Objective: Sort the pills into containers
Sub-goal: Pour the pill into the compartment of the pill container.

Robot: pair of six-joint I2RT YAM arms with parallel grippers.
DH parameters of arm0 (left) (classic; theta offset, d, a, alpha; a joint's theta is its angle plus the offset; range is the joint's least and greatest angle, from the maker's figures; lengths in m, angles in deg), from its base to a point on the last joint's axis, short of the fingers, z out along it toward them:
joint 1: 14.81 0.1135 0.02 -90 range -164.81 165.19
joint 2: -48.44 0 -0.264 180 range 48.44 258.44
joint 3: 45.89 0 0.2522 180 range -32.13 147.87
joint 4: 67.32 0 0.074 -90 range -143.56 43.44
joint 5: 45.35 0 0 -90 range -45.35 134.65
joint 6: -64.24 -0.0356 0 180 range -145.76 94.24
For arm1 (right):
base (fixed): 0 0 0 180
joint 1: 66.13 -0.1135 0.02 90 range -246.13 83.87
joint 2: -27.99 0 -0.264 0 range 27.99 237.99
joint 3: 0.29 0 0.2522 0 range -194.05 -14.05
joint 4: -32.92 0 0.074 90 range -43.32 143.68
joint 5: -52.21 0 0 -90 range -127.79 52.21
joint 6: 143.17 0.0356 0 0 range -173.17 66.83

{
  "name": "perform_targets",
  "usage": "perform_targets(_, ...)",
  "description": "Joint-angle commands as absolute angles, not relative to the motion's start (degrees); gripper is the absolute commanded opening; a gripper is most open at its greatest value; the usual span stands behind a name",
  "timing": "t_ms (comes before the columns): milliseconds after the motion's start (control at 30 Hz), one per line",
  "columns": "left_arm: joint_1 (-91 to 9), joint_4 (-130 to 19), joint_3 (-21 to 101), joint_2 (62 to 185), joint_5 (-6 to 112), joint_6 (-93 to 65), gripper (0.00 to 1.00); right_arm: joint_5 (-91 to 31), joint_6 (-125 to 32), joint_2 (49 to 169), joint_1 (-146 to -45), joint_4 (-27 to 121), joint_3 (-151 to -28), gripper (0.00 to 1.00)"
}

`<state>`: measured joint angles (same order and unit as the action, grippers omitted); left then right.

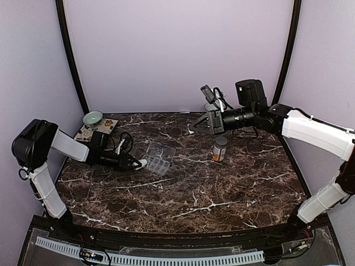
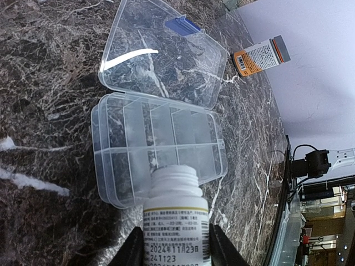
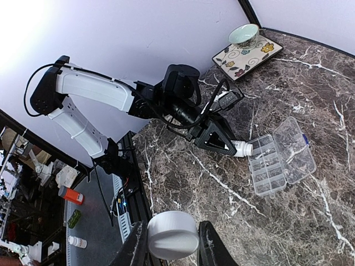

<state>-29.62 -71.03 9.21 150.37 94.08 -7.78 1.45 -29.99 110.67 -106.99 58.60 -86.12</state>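
The clear containers box (image 2: pixel 158 145) lies on the marble table with its hinged lid (image 2: pixel 163 52) folded flat open; it also shows in the top view (image 1: pixel 160 162). My left gripper (image 2: pixel 176 248) is shut on an uncapped white pill bottle (image 2: pixel 176 208), tilted so its open mouth hangs over the box's near edge. In the top view this gripper (image 1: pixel 136 164) sits just left of the box. My right gripper (image 3: pixel 172 244) is raised near the back wall, shut on the bottle's white cap (image 3: pixel 173 235); from above it (image 1: pixel 192 128) is at back centre. No pills are in view.
An orange-labelled pill bottle (image 1: pixel 220 149) with a grey cap stands right of the box, below the right gripper. A green bowl (image 1: pixel 92 117) and a flowered tile (image 1: pixel 97 129) sit at the back left corner. Cables trail beside the left wrist.
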Motion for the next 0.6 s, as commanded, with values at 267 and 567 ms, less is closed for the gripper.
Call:
perform_targets(267, -30.3, -66.3, 11.9, 148.0, 93.2, -10.4, 0.00, 2.5, -29.5, 109.8, -106.9, 55.8, -85.3, 0.04)
perform_targets(567, -30.5, -63.4, 12.8, 147.5, 92.5, -11.6, 0.00, 2.5, -29.4, 109.5, -106.9, 55.3, -84.6, 0.04)
